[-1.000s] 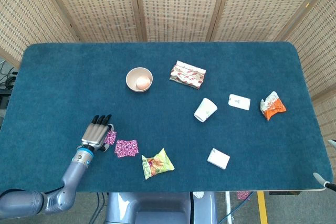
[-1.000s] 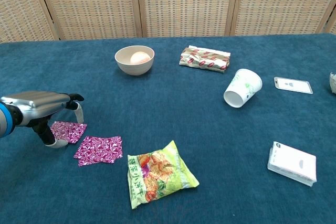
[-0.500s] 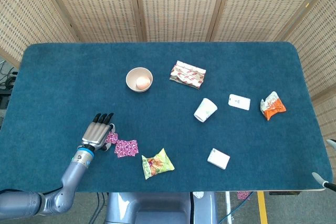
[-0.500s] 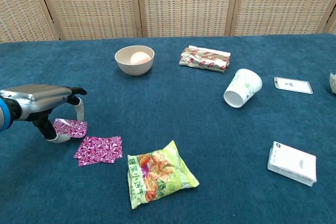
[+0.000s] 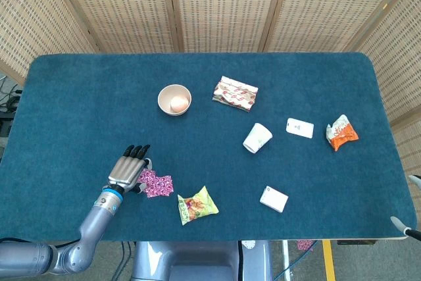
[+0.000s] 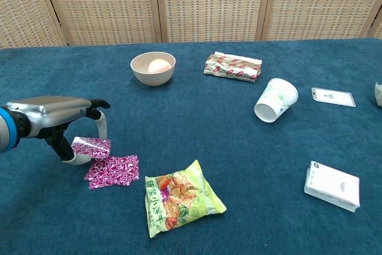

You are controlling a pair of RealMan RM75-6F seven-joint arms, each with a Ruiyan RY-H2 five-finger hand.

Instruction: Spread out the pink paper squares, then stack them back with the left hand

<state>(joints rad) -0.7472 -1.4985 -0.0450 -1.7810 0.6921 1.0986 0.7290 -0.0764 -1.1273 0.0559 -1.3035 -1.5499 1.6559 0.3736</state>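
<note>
We've got the silver left hand pinching one pink patterned paper square above the blue cloth, just beside the second square — spreading looks done, stacking underway.

Blue table cloth covers the frame centre; beige bowl with a pale round item inside sits upper centre-left; patterned packet just right of it; tipped paper cup at centre; white card and orange snack bag at right; white box lower right; green snack bag lower centre.
</note>
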